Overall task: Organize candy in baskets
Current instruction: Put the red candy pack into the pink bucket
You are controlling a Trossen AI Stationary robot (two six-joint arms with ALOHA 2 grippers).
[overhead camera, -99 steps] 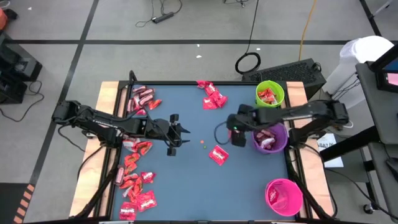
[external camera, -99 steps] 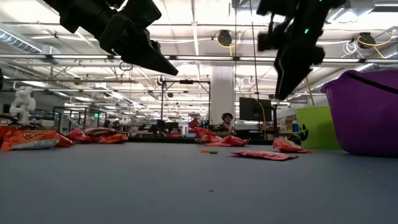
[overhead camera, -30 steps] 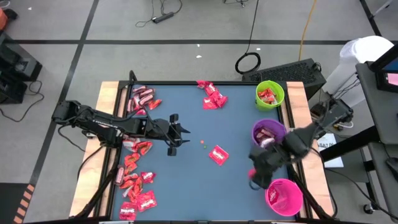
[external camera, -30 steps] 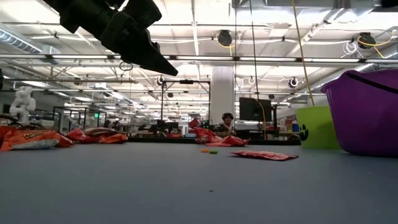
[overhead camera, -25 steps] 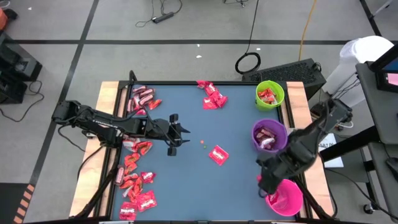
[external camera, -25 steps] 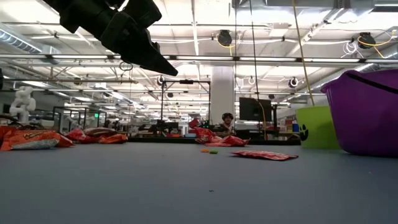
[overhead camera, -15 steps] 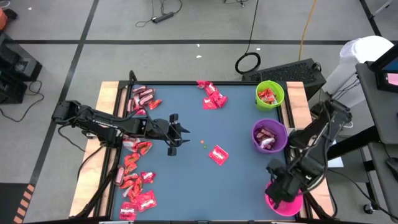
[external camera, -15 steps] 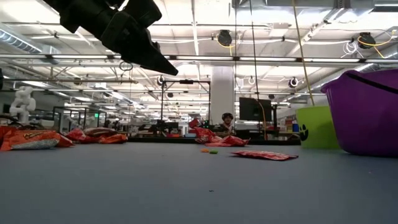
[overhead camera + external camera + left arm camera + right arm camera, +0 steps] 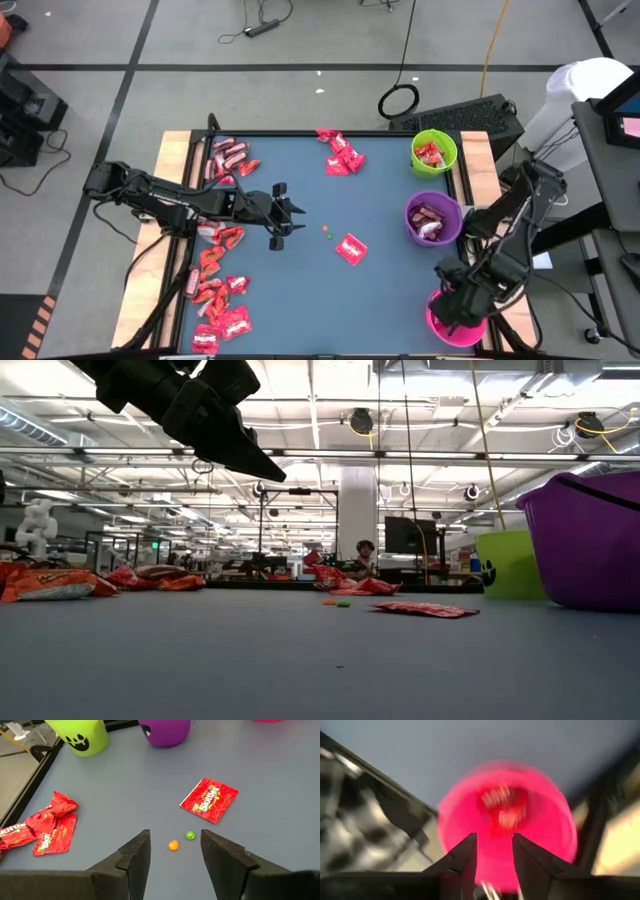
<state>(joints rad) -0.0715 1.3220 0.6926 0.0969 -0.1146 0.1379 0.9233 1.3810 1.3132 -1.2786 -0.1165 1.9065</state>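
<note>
blue-grey tabletop carries three baskets down its right side: green, purple, pink. candy piles crowd the left edge; one packet lies mid-frame beside two loose dots. left hand hovers open, empty. right hand over pink basket, fingers parted, empty.

Two tiny loose dots, one orange and one green, apparently sweets, lie mid-table.
</note>
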